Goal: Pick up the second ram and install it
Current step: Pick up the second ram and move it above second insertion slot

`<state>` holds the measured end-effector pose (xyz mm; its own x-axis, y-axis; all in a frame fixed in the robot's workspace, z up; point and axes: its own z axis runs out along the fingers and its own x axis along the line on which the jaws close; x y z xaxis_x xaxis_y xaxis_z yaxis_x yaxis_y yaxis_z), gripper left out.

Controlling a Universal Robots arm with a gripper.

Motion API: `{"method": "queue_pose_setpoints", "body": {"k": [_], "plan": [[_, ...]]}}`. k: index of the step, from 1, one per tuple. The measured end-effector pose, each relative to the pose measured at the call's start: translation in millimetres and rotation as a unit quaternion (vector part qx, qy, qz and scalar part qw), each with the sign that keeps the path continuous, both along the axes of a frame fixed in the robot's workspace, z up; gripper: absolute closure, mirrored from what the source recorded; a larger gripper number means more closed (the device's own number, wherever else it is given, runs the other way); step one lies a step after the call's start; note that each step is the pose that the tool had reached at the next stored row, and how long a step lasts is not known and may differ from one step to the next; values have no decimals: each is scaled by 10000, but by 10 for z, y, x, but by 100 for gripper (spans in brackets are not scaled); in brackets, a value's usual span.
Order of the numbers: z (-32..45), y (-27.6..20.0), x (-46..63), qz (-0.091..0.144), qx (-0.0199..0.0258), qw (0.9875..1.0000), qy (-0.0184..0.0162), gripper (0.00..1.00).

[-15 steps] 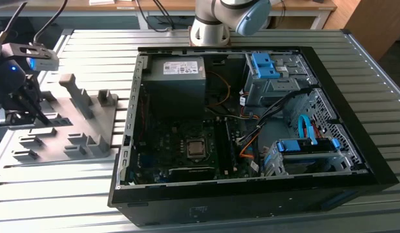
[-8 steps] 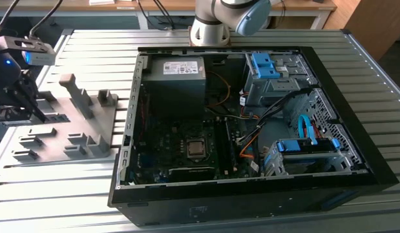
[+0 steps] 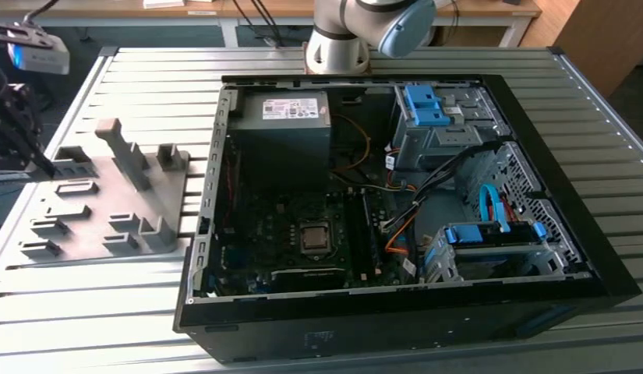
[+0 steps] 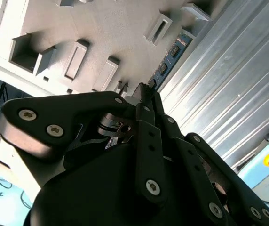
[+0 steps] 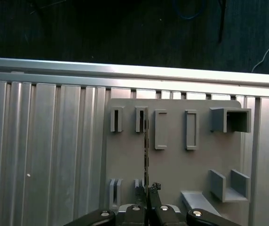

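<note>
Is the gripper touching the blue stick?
Touching. In the second wrist view the gripper pinches one end of the blue stick; in the first wrist view the stick runs straight in between its fingertips.

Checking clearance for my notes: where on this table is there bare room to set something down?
Free: ribbed aluminium table slats between the grey slotted holder tray and the near edge, and along the open black computer case's exterior-view right. Crowded: inside the case, cables and drive cages.
</note>
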<state>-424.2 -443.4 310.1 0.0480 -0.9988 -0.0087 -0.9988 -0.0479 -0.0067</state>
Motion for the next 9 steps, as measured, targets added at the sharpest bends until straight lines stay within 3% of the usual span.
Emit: {"method": "queue_pose_setpoints", "body": {"k": [9], "plan": [[246, 0, 0, 0, 0, 10000, 0, 86]]}}
